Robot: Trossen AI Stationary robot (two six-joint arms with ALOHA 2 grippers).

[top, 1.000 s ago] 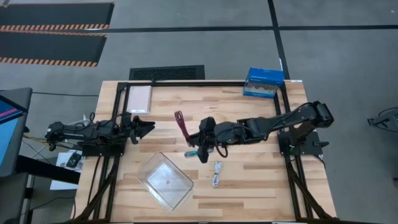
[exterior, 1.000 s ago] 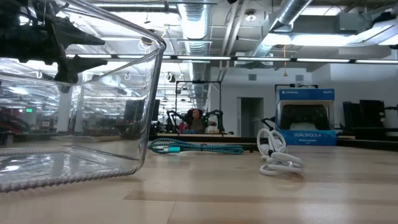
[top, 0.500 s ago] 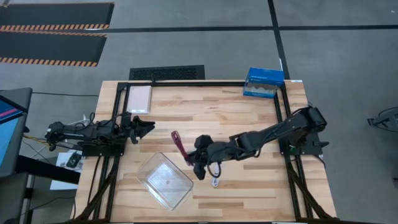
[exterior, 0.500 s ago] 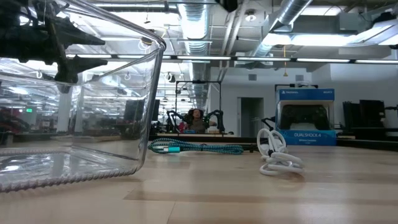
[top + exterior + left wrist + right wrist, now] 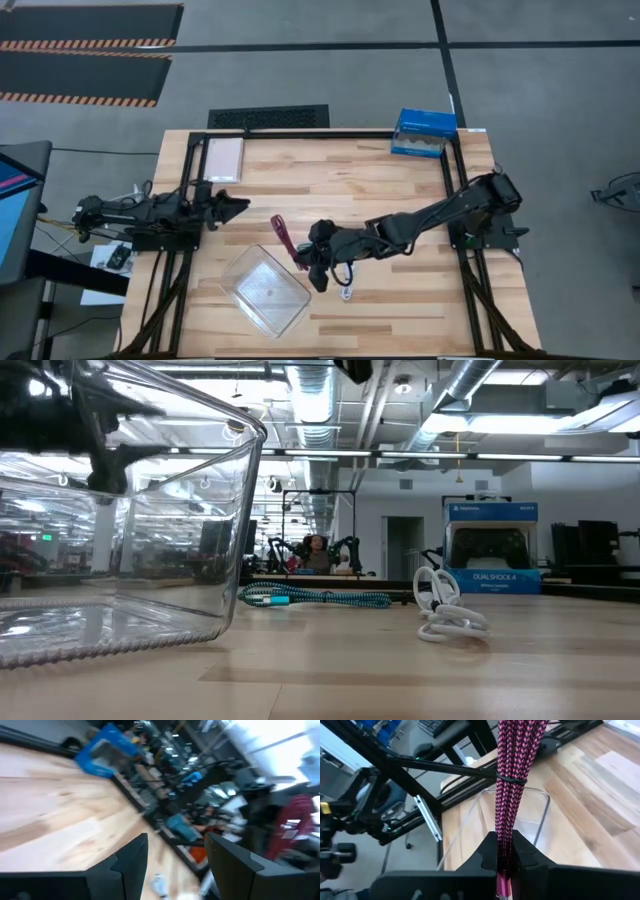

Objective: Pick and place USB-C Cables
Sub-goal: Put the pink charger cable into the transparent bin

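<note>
Right tool (image 5: 504, 851) clamped on pink cable (image 5: 512, 775), carried over desk (image 5: 400, 190) beside tray (image 5: 266, 290), toward its back right edge. Could drop short: bundle sticks far out, may catch tray rim and tip outside. Tray light, might slide if nudged. Teal cable (image 5: 318, 597) and white cable (image 5: 447, 610) lying right of tray, apart. Left tool (image 5: 176, 855) spread apart, idle near left edge.
</note>
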